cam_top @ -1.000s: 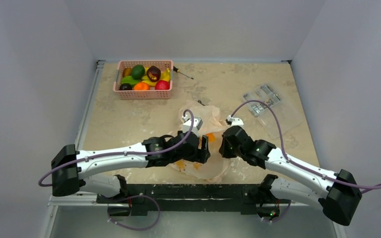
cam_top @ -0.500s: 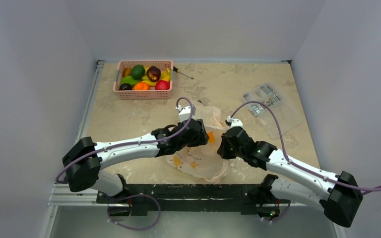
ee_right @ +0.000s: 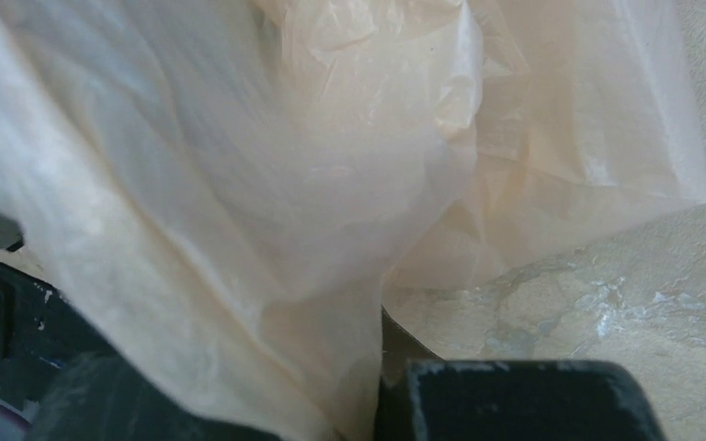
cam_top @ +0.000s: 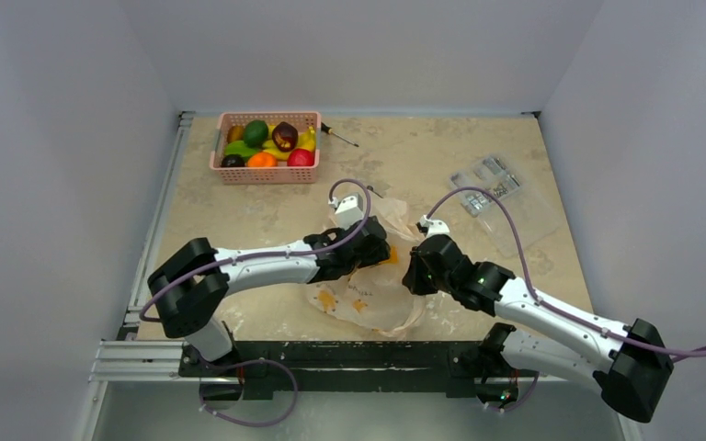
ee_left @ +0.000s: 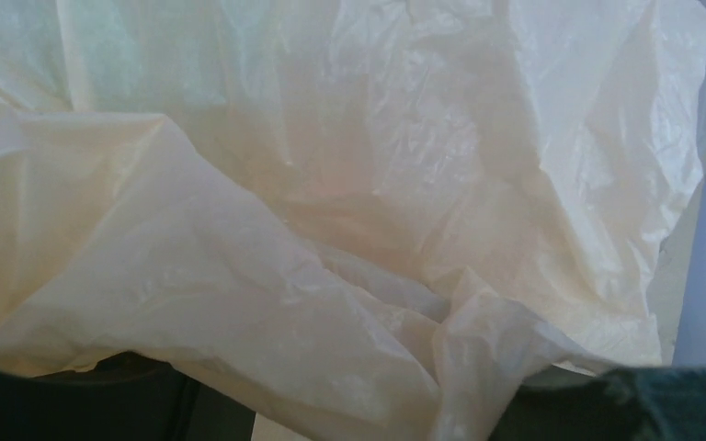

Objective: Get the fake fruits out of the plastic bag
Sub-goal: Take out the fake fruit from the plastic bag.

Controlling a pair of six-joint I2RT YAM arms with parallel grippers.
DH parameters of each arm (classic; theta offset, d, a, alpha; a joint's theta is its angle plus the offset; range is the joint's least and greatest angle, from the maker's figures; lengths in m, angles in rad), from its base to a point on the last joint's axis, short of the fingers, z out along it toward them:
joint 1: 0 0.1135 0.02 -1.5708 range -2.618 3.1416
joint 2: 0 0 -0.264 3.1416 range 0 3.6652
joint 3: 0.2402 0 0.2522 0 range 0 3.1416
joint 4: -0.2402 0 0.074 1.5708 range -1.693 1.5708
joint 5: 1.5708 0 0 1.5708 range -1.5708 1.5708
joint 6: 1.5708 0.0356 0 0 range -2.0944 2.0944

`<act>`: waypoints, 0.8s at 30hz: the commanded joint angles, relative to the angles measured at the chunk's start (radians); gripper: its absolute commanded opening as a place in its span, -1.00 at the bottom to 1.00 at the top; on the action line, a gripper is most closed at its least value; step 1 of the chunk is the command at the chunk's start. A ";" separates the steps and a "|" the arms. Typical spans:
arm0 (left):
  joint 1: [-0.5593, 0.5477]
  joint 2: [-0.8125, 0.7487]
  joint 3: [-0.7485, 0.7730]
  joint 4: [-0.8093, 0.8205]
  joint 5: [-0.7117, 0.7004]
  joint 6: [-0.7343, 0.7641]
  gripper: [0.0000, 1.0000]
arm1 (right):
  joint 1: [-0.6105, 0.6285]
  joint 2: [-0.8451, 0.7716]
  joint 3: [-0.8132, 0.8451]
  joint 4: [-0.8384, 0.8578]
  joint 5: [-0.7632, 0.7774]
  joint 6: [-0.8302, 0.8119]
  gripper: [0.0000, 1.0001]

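The plastic bag (cam_top: 368, 292), thin peach-beige film with orange marks, lies crumpled near the table's front edge. My left gripper (cam_top: 376, 250) sits at its upper part. In the left wrist view the film (ee_left: 349, 230) drapes over both dark fingers (ee_left: 92, 404), which stand apart, and it hides whether they press on anything. My right gripper (cam_top: 415, 270) is shut on the bag's right edge, with the film (ee_right: 239, 230) pinched between its fingers (ee_right: 515, 404). The film hides what is inside the bag. Fake fruits (cam_top: 269, 140), among them green, maroon and yellow ones, fill a basket.
The pink basket (cam_top: 265, 175) stands at the back left, with a small screwdriver (cam_top: 340, 135) beside it. A flat clear packet (cam_top: 501, 195) of small parts lies at the right. Grey walls close off the left, back and right sides.
My left arm has stretched forward, carrying its gripper down over the bag, and its jaws have narrowed. The right gripper has kept its pinch in the same place.
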 commanded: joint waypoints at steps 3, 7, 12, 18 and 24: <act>0.015 0.113 0.105 0.039 -0.023 -0.033 0.21 | 0.002 -0.035 0.020 0.018 -0.013 -0.024 -1.00; 0.015 0.166 0.132 0.035 -0.041 -0.039 0.32 | 0.003 -0.048 0.022 0.007 -0.007 -0.024 -1.00; 0.017 0.219 0.175 -0.050 -0.096 -0.059 0.62 | 0.002 -0.066 0.020 0.003 -0.006 -0.025 -1.00; 0.034 0.288 0.185 0.009 -0.070 -0.004 0.52 | 0.002 -0.063 0.026 0.000 -0.006 -0.027 -1.00; 0.048 0.253 0.142 0.061 -0.030 0.075 0.02 | 0.002 -0.062 0.009 0.020 -0.009 -0.022 -1.00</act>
